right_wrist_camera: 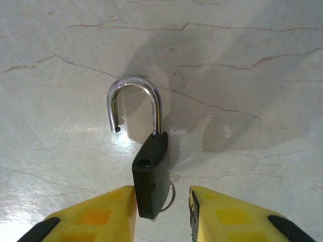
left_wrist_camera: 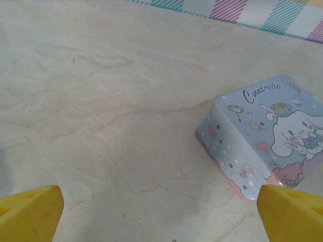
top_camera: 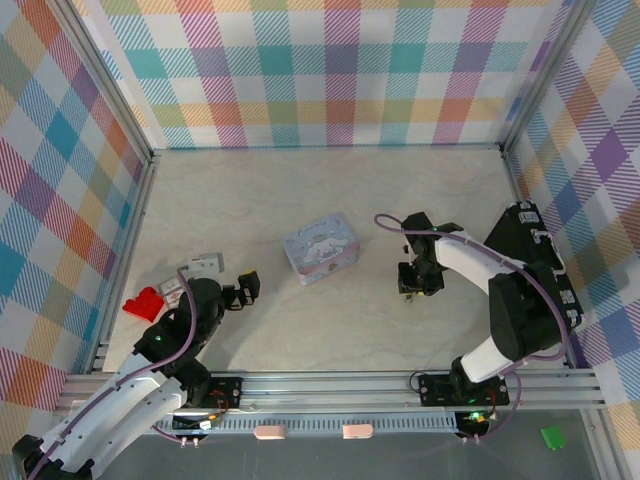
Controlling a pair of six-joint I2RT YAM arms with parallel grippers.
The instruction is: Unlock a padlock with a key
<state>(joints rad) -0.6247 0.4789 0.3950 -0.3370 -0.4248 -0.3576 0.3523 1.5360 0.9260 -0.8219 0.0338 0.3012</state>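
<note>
One table (top_camera: 300, 190) with a pale, marble-veined top, shut in by three checked walls at the back and sides and by a metal rail (top_camera: 330, 385) along the near edge. Two arms are bolted to that rail. The left arm (top_camera: 150, 370) reaches in low over the near-left corner, and the right arm (top_camera: 510, 290) folds in from the right edge towards the middle.

One pale-blue cartoon tin (top_camera: 322, 248) sits closed around mid-table, between the two grippers and apart from both. The stretch beyond the tin is bare up to the back wall, and there is open surface on either side of the tin.

One red piece (top_camera: 143, 304) lies close to the left edge. Two small pale flat bits (top_camera: 205, 263) lie just beside the left arm, too small to make out.

The left gripper (left_wrist_camera: 161, 217) is spread wide, its yellow fingertips (left_wrist_camera: 30, 212) in the corners of its own view. Nothing lies between them.

One padlock (right_wrist_camera: 151, 176) sits in the right gripper (right_wrist_camera: 162, 189), right of the tin. Its silvery shackle (right_wrist_camera: 135, 103) is sprung free at one end. The jaws stand narrow, with the left finger against the dark body and a slim gap on the other side. One thin ring (right_wrist_camera: 172, 191) pokes out into that gap. Whether the jaws actually grip, I cannot tell.
</note>
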